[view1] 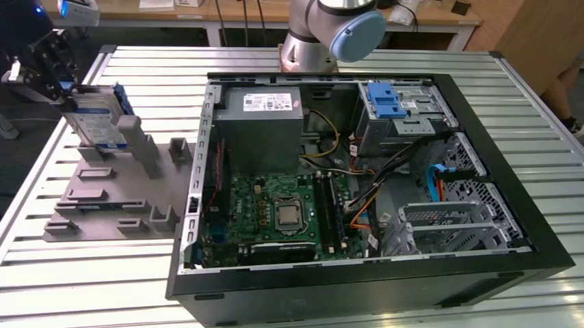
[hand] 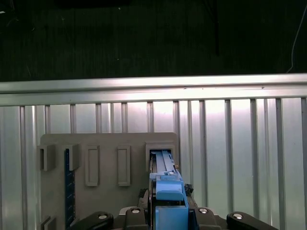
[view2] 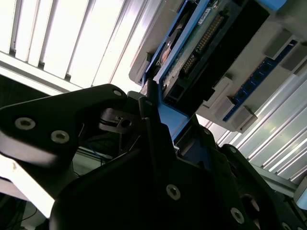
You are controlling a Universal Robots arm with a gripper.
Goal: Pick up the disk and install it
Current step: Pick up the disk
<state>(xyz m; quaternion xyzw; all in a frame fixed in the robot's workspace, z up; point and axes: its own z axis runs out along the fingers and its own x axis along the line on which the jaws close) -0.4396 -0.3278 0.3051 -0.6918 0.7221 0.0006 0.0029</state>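
Your jaws were clamped on the disk; you needed a straight pull from the holder slot ahead of them.

Exterior view: the end effector is cut by the exterior view's left edge, dark and hard to make out, and the arm is chopped off at the top. The disk has its lower end hidden in the grey fixture. In the second wrist view, black end effector body covers the disk's near end, and the far end runs out of frame
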